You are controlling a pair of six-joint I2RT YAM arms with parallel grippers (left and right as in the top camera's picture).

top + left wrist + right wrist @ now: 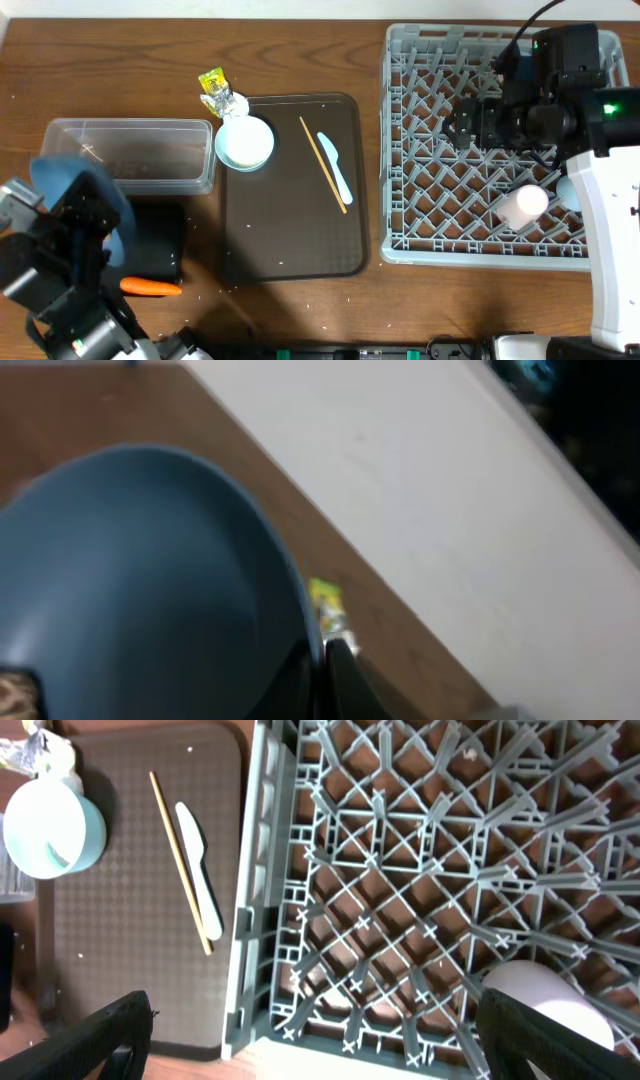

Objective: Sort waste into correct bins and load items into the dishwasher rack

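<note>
My left gripper is shut on the rim of the blue plate, which it holds tilted above the clear tub and the black tray. A brown lumpy piece shows at the plate's lower edge. The carrot lies on the table below the black tray, with rice grains scattered near it. The wrapper lies by the white bowl. My right gripper hangs open and empty over the grey rack. In the rack lie the pink cup and a light-blue cup.
The dark brown serving tray sits between the bins and the rack, carrying the pale-blue knife and a wooden chopstick. My right arm covers the rack's near right corner.
</note>
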